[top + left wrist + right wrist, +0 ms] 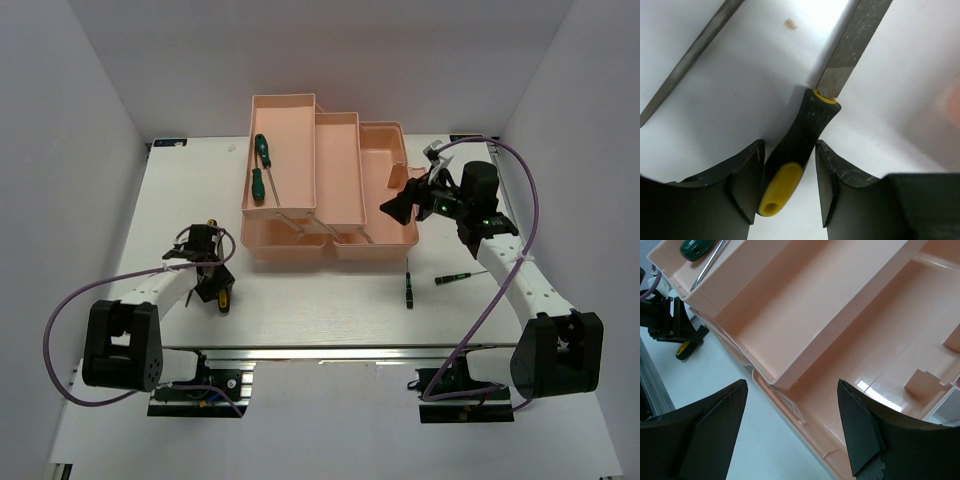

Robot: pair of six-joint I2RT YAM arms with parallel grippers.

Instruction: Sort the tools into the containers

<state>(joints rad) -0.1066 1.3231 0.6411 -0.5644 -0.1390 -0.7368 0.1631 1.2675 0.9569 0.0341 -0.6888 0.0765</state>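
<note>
Yellow-black file handle (795, 145): light, stiff, grippy, we judge; best hold.
Steel shaft (852, 45): looks slick to us.
Left claw (789, 167): part open around that handle.
Right claw (792, 390): released, above the toolbox (805, 325).

White tabletop (320, 315), metal rail (340, 352) along its near edge; plain pale walls (330, 50) behind and both sides; even light.
</note>
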